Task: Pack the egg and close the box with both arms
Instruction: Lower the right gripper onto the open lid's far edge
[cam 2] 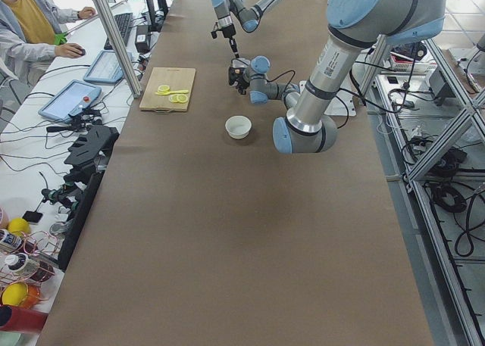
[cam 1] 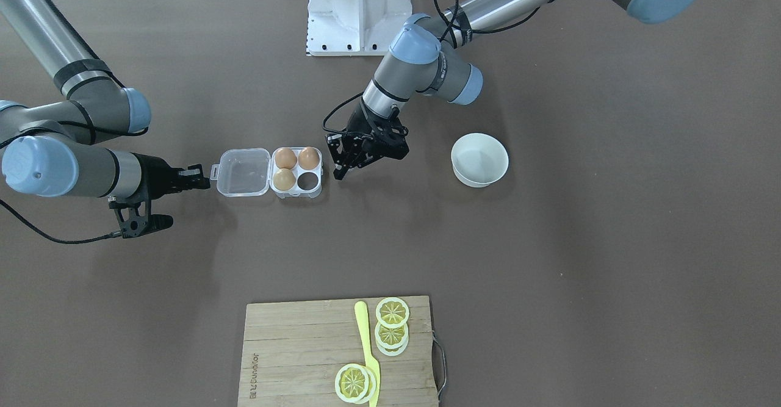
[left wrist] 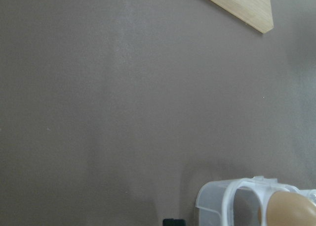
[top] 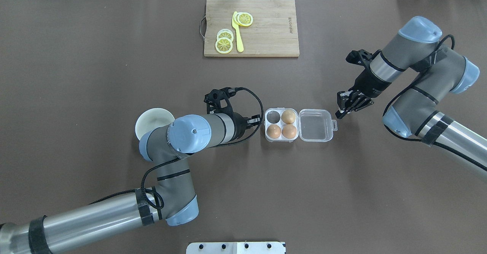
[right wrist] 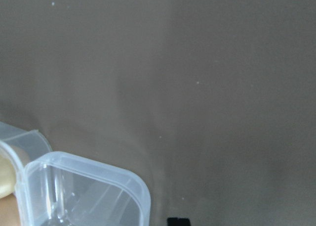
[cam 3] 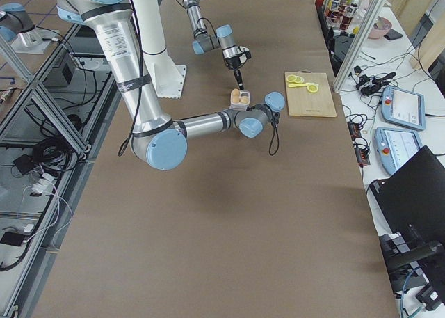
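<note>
Both black two-finger grippers look closed and empty. The left gripper (top: 255, 120) sits just left of the clear plastic four-cell box (top: 274, 117). The right gripper (top: 341, 111) is nearest its open lid (top: 315, 124), lying flat rightward. The orange-brown egg (top: 274, 131) fills the lower-left cell.

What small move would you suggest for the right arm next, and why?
Probably ease the right gripper under the latch tab to start lifting: the lid lies open flat, three eggs sit in the box, the white bowl is empty, and the gripper hovers near the tab.
</note>
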`<state>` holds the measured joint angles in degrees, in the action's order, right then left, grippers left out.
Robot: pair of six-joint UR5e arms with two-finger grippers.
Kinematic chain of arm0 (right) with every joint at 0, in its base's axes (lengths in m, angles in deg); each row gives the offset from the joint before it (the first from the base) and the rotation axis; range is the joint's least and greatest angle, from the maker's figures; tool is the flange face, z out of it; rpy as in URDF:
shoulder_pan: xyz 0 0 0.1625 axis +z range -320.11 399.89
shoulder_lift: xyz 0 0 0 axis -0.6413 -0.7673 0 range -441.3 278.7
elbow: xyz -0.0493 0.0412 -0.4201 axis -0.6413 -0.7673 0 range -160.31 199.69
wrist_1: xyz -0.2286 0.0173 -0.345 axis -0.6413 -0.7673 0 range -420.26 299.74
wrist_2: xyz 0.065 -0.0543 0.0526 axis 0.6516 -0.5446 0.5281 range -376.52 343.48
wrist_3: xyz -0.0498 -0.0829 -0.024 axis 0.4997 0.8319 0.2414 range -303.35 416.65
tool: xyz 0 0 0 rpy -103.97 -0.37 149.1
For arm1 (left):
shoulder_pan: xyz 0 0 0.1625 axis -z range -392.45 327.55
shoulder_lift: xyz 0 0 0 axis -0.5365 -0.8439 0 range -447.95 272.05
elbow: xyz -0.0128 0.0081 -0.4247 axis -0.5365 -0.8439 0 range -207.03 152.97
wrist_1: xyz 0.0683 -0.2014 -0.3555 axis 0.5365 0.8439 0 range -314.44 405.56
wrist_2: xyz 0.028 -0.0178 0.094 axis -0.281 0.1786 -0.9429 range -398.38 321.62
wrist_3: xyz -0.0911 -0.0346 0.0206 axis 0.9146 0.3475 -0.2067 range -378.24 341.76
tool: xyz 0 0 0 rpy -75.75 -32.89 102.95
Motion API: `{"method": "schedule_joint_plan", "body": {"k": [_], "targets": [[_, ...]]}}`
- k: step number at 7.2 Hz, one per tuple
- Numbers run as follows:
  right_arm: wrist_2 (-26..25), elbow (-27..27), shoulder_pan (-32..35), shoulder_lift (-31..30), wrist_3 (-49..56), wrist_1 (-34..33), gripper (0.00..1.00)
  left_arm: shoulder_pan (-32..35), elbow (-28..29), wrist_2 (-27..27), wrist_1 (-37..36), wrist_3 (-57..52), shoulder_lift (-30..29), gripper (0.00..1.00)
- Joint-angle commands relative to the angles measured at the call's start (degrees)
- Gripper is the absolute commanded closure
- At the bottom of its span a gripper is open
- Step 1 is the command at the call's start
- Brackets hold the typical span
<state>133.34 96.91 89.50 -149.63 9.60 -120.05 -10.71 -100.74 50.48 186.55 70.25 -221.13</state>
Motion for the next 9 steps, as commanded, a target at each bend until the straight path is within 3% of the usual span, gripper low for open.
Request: {"method": "schedule_joint_plan", "body": {"k": [1, 9], "targets": [[-0.18, 0.13, -0.74, -0.67, -0.23, 0.1, 1.0, -0.11, -0.03, -0.09, 0.0, 0.01, -0.06, 1.0], [1.31, 3.11, -0.48, 0.39, -3.04, 0.02, 1.0, -0.47, 0.23, -0.09, 0.0, 0.01, -0.06, 1.0]]}}
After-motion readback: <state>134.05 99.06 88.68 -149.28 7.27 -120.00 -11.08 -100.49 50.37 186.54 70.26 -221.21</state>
